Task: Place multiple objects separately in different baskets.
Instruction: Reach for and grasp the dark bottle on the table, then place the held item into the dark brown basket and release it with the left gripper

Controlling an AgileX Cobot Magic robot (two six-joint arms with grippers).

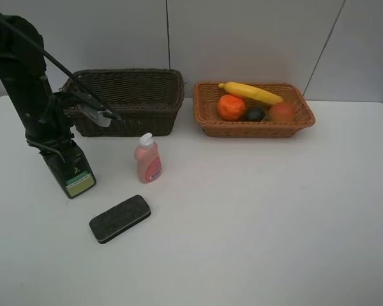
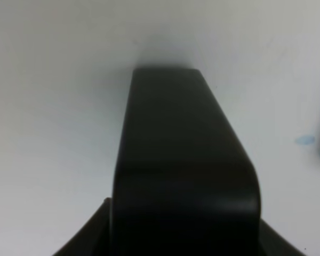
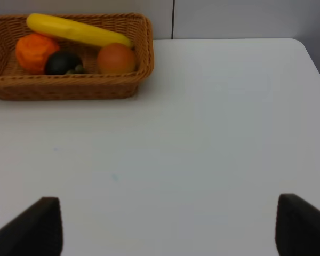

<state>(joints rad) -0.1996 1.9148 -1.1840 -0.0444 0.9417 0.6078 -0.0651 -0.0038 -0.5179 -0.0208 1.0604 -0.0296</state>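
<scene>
Left wrist view: shows the dark green pump bottle directly between the left jaws, filling nearly all the space there. Pinched from both sides, with the dark jaw parts lying against its flanks. Exterior high view: puts the bottle's labelled end on the white desk, below these jaws. Near the left jaws, toward the right arm's side, the small pink bottle upright and the black felt eraser lying flat. Beyond them, the dark brown basket. Right wrist view: shows the right jaws spread wide above the desk. Well ahead of them, toward the left arm's side, the light orange-tan basket with yellow banana, orange, dark mangosteen and red-orange round fruit inside.
</scene>
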